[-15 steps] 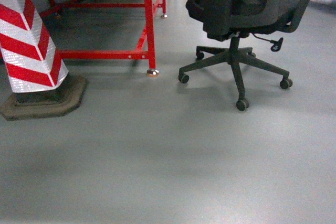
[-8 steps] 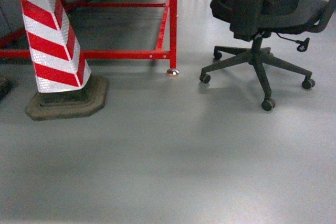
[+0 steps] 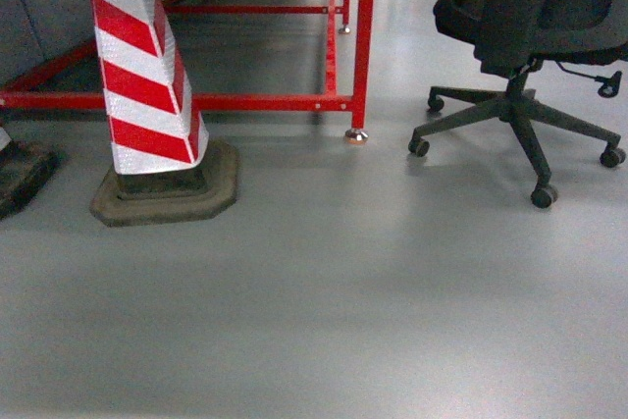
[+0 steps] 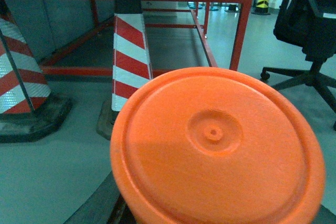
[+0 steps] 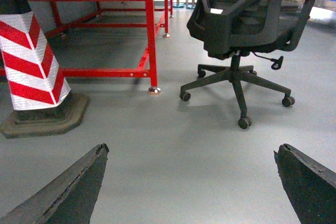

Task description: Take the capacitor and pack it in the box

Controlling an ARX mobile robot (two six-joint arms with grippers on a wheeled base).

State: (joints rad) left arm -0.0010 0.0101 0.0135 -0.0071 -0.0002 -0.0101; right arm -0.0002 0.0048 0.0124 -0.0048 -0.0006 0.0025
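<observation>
Capacitor is probably the orange disc in the left wrist view; the box is missing from every view right now — nothing here looks like one, so where it is cannot be told. What is changing is the head view itself: over the last second the striped cone [image 3: 147, 85], the red frame [image 3: 363, 46] and the office chair [image 3: 530, 56] are all sliding from left to right across the picture, and a second dark cone base [image 3: 20, 179] is coming in at the 9 o'clock edge. That reads as the base turning leftward, not as any arm working. The floor [image 3: 324, 321] is filling the lower half of the picture, bare and grey.

The right gripper [image 5: 191, 182] is standing wide apart, its two dark fingertips [image 5: 68, 192] showing at 7 and 5 o'clock of the wrist view with only floor between them — it is carrying nothing. The left gripper is not showing itself; an orange disc [image 4: 215, 150] is filling most of the left wrist view from the centre down to 6 o'clock, and the left jaws are most likely gripping it.

For the task, this looks like travel — the robot is probably driving toward a work spot, and the orange thing is most likely already picked.
</observation>
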